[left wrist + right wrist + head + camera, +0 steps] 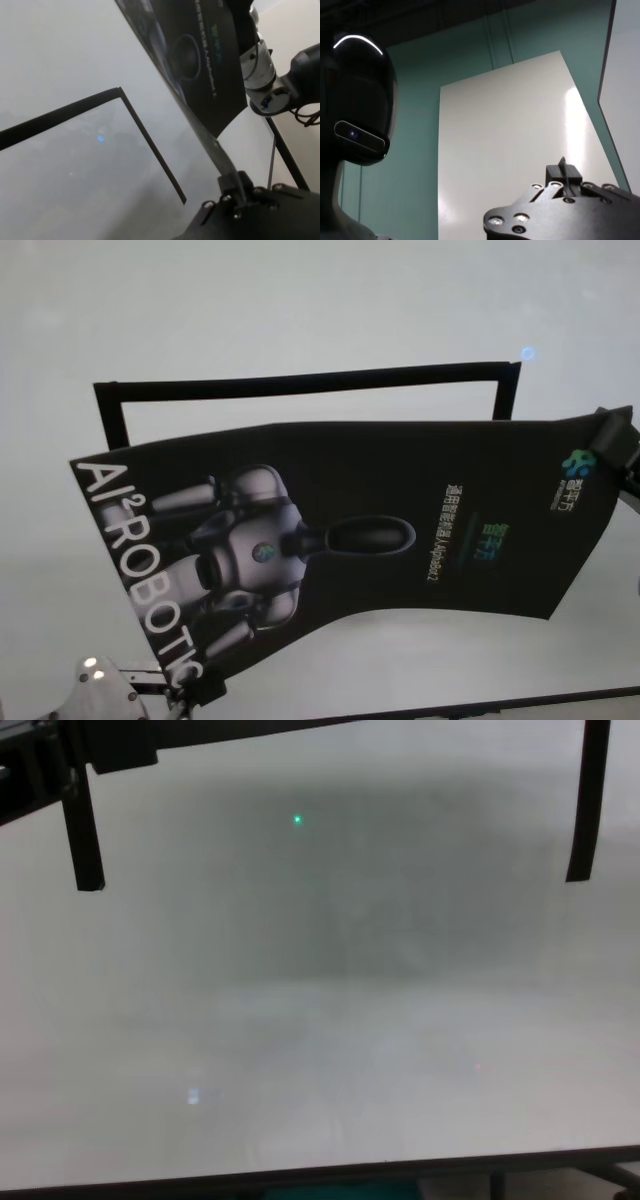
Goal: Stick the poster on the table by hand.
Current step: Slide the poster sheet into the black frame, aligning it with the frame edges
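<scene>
Poster [340, 530] held above table [300, 300] — left claw [190, 692], right claw [612, 445] pinching ends.

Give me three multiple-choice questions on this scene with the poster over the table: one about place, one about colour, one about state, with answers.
1. Where is the left claw gripping the poster?
A. At the end with the big white letters
B. At the end with the small logo
C. At the middle of a long edge

2. What colour is the poster's printed face?
A. Pale grey
B. Black
C. Teal

3. How does the poster lie relative to the table?
A. Flat and stuck down
B. Rolled into a tube
C. Held up between both claws, sagging

Answers:
1 A, since the head view shows the left claw at the corner by the lettering, with the right claw at the logo end.
2 B, as the sheet is black with a grey-white robot figure.
3 C, because its edges curve and the left wrist view shows it hanging clear of the tabletop.
</scene>
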